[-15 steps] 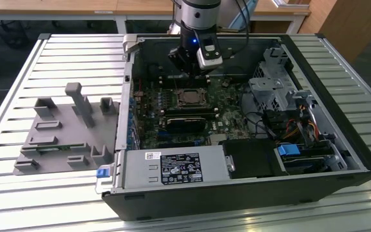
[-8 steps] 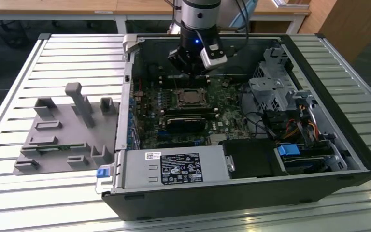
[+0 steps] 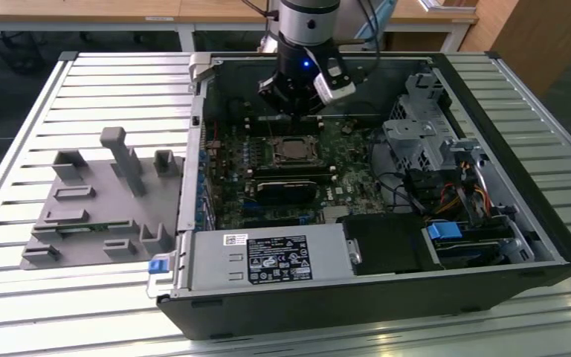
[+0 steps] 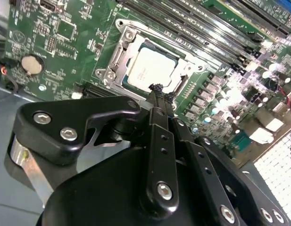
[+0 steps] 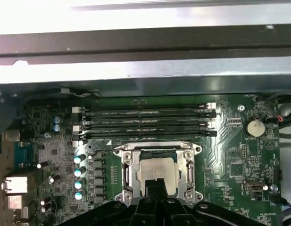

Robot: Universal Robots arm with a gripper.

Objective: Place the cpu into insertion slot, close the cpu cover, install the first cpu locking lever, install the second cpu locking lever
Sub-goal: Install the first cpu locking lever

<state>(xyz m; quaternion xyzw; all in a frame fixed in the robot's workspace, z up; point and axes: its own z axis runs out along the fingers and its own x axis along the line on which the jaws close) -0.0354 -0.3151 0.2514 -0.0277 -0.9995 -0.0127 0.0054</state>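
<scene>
The cpu [image 5: 157, 170] lies flat in the insertion slot [image 5: 198, 149] on the green motherboard, silver top up. The cpu cover [image 5: 128, 169], a silver frame, lies down around it, and the chip shows through its window. A thin wire lever [image 5: 105, 151] runs along one side of the socket. In both wrist views my gripper [image 5: 157, 185] is shut with nothing between its black fingers, its tips just above the socket's near edge. In the second wrist view the gripper [image 4: 157, 89] hangs at the rim of the cpu [image 4: 147, 70]. In the exterior view the gripper [image 3: 291, 117] hovers over the socket [image 3: 291, 151].
The open computer case [image 3: 523, 223] walls the board in. Memory slots [image 5: 145, 123] run beside the socket, and a coin battery [image 5: 253, 127] sits nearby. A black card [image 3: 285, 187], a power supply [image 3: 265, 260] and a drive cage [image 3: 434, 137] crowd the board. A grey fixture [image 3: 97, 201] stands on the exterior view's left.
</scene>
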